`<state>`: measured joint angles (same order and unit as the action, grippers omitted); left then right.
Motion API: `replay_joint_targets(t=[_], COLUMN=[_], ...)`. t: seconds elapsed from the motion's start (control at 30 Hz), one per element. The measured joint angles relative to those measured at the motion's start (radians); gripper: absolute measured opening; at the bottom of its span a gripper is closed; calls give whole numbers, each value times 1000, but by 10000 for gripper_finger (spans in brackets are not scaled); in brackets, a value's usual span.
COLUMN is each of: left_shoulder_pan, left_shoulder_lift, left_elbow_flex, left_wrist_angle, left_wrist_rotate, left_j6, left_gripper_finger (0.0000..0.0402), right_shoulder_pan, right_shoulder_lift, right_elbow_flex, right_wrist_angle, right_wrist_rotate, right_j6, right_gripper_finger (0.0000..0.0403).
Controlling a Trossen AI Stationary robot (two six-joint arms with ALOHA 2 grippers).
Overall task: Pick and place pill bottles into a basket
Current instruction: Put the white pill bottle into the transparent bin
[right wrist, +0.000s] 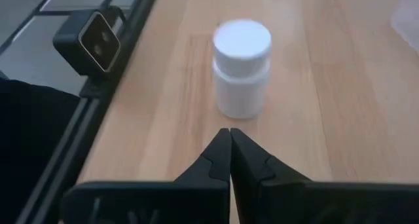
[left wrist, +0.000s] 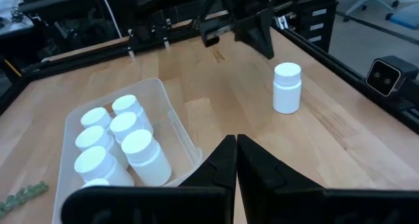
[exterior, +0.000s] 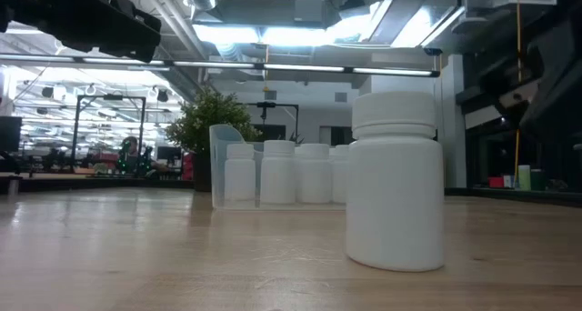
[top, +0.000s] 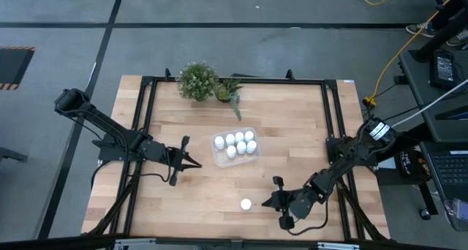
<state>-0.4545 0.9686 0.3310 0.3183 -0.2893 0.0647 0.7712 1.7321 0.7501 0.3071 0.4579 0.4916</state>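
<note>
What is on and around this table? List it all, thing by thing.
pill bottles in basket: seven, white, upright in the tray.
loose pill bottle: one, white, upright on bare wood near the front edge, beside the right gripper.
basket: one, clear plastic, mid-table.
potted plants: two, green, back edge.
table: one, light wood, black frame.
left gripper: one, dark, jaws shut, left of the basket.
right gripper: one, dark, jaws shut, pointing at the loose bottle.
</note>
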Motion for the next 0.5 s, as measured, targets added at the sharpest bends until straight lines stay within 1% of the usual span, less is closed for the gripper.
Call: replay_joint_targets(t=[0.13,0.23,0.37,0.5], left_shoulder_pan=[0,0,0,0], left_shoulder_lift=[0,0,0,0], left_elbow_flex=[0,0,0,0], left_wrist_angle=[0,0,0,0], left_wrist_rotate=[0,0,0,0], left_j6=[0,0,0,-1], left_gripper_finger=[8,6,3,5], right_shoulder_pan=[-15,-34,-49,-55], right_shoulder_lift=[0,0,0,0], right_elbow_flex=[-73,-109,-142,-150], right_wrist_angle=[129,176,180,185], right_wrist_rotate=[-1,-1,-4,-6], right_j6=[0,1,1,-33], right_gripper_finger=[10,13,13,14])
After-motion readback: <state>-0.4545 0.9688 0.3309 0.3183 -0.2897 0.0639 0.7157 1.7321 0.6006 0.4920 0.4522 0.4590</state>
